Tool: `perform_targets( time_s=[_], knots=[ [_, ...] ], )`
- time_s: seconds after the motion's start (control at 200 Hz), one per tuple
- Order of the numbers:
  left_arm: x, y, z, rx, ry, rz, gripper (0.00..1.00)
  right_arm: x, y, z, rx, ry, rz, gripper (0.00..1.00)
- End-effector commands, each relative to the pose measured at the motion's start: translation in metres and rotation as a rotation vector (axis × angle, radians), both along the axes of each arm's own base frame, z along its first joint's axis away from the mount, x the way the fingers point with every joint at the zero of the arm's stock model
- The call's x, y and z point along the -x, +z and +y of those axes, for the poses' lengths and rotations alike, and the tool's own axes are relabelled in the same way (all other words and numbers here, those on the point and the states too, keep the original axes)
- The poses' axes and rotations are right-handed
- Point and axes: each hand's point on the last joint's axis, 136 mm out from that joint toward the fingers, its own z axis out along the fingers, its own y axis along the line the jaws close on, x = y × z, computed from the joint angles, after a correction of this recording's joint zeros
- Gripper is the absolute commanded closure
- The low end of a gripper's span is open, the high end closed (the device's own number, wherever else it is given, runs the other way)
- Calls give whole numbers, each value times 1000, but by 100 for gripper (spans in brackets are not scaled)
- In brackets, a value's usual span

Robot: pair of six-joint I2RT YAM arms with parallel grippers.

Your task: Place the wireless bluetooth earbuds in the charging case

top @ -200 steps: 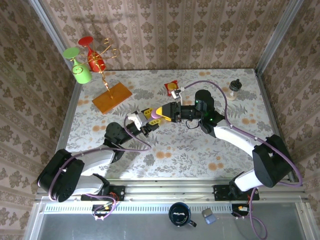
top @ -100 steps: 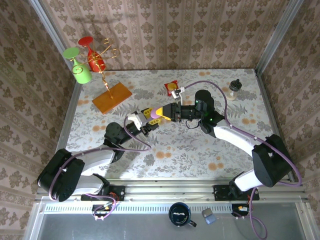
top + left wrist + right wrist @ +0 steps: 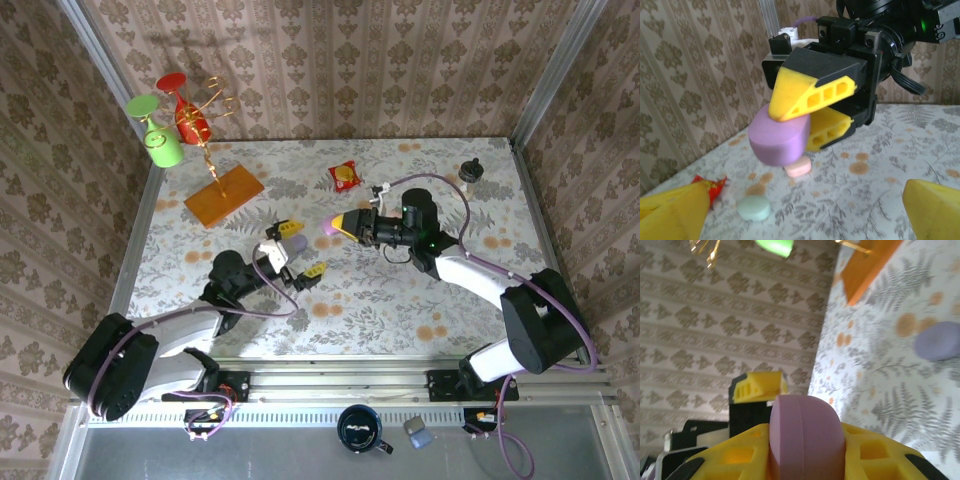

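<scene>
Presently the right pincer [image 3: 790, 130] is pressed onto a purple rounded case [image 3: 777, 142], which is clamped between its two yellow fingers [image 3: 810, 97] and held clear above the desk [image 3: 400, 300]. From the right wrist view, the case [image 3: 807, 440] sits squarely between the finger pads, rounded end forward.

The left pincer [image 3: 300, 250] is spread wide and grips nothing. Its yellow fingertips [image 3: 675, 210] stand at either lower corner of the left wrist view. It faces the right pincer [image 3: 345, 222] near the middle of the desk, and the two are near each other but not touching.

Case positions:
- A pink rounded case lies on the desk under the right arm.
- A pale green rounded case lies just beside it, nearer the left pincer.
- A lavender rounded case lies on the desk between the left pincer's fingers. It appears blurred in the right wrist view [image 3: 940, 340].


Farther out, a red snack packet [image 3: 344, 176] lies toward the back of the desk. An orange wooden board [image 3: 224, 195] rests at the back left. A gold rack [image 3: 212, 105] rises from it, carrying a green stemmed glass [image 3: 158, 143] and a red stemmed glass [image 3: 185, 110].
</scene>
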Motion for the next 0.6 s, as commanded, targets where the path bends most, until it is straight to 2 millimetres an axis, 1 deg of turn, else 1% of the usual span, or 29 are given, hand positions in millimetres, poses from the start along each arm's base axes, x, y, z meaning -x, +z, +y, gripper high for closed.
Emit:
perform_targets(
  time_s=[0.0,0.135,0.27,0.35,0.415,0.5,0.595],
  knots=[
    [8,-19,2,-45,-14,53,0,-12,-12,-20,34,-120,-3,75],
    [15,-32,6,-48,-6,96,0,-13,-45,-34,86,-179,46,76],
    [19,-42,6,-66,-12,130,0,-14,-79,-40,128,-207,110,78],
    [21,-43,4,-68,-23,130,0,-14,-98,-40,123,-218,170,79],
    [21,-41,2,-65,-29,129,0,-15,-108,-39,107,-222,197,79],
    [22,-41,0,-65,-35,129,0,-15,-128,-44,126,-259,245,79],
    [21,-43,-1,-59,-34,130,0,-14,-144,-49,169,-283,275,79]
  ],
)
